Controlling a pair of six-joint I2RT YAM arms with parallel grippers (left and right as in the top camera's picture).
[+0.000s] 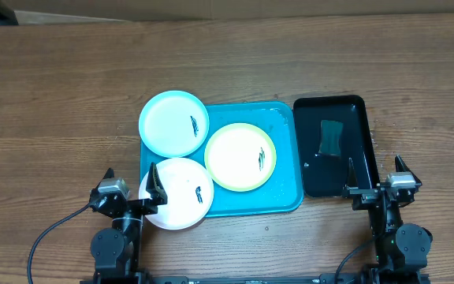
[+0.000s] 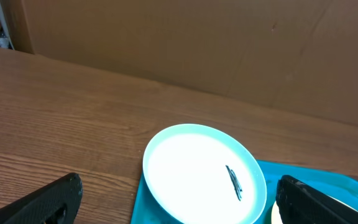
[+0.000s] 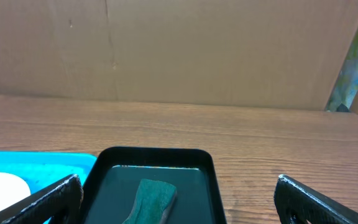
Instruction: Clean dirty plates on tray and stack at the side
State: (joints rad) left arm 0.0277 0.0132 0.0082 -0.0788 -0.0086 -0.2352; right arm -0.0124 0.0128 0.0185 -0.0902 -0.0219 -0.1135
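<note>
This looks like a robotics lab bench, not a kitchen. A wood-grain table [image 1: 53,95] has a left arm [image 1: 115,241] and a right arm [image 1: 399,237] mounted at its near edge, a black cable [image 1: 44,237] trailing from the left one. Plain cardboard sheets [image 2: 197,43] wall off the far side. Plastic plates [image 1: 168,126] sit on a turquoise tray [image 1: 286,197] beside a black tray [image 1: 329,101].

Wooden table [image 1: 69,87], brown cardboard backdrop [image 3: 197,50]

No writing, label, brand, number or sign can be read in any of the three views. The only marks are the dark smears [image 1: 195,124] on the plates [image 1: 164,122], and they form no letters or digits.
</note>
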